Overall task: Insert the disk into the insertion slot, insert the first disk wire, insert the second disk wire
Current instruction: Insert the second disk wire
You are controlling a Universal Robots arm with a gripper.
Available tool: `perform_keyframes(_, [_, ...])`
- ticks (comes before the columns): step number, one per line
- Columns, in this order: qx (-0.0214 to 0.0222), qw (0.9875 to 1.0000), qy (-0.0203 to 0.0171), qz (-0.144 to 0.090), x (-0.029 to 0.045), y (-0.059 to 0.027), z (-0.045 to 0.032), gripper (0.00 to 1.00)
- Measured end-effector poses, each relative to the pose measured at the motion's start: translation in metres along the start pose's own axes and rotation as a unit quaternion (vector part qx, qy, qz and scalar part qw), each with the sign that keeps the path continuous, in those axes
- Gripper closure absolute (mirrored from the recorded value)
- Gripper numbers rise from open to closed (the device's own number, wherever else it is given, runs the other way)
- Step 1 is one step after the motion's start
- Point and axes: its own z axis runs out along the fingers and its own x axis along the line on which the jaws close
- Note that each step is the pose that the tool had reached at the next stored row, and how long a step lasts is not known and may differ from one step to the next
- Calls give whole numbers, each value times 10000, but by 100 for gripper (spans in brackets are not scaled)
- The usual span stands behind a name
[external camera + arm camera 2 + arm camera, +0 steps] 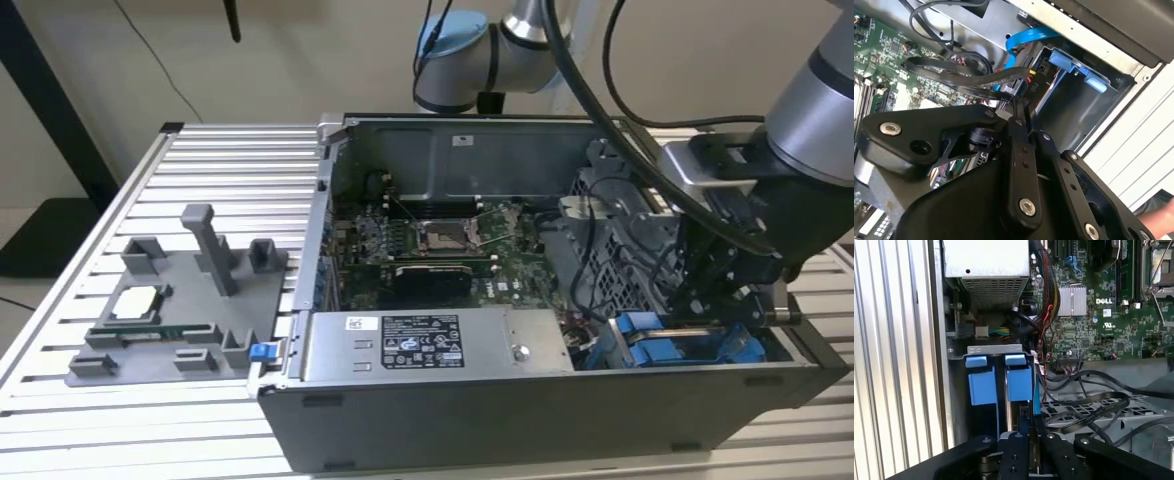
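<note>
- I have the gripper lowered into the open computer case at the exterior view's right, directly over the blue drive bay in the near right corner.
- In the first wrist view the gripper's 2 fingers are closed nearly together around a thin dark part that runs straight ahead toward the bay. I take it to be a disk wire connector, though I cannot tell for certain.
- The disk appears to sit in the slot just beyond the fingertips, standing on edge, with its long axis running down into the bay. I can see its blue carrier, not its metal body.
- I count 2 blue carrier tabs side by side in the first wrist view: 1 nearer the case wall, 1 directly in line with the fingers.
- In the second wrist view a flat black cable loops close above the gripper, and 1 blue ribbon cable arcs over the bay.
- 1 silver power-supply box lies left of the bay.
</note>
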Motion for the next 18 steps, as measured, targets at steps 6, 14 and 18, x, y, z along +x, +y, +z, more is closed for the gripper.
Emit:
perform_keyframes(6, [1, 10000, -3, 0, -9, -1, -77, 0])
perform_keyframes(14, [1, 10000, -4, 0, -27, -4, -253, 0])
perform_keyframes(18, [1, 10000, -3, 0, -34, -5, -317, 0])
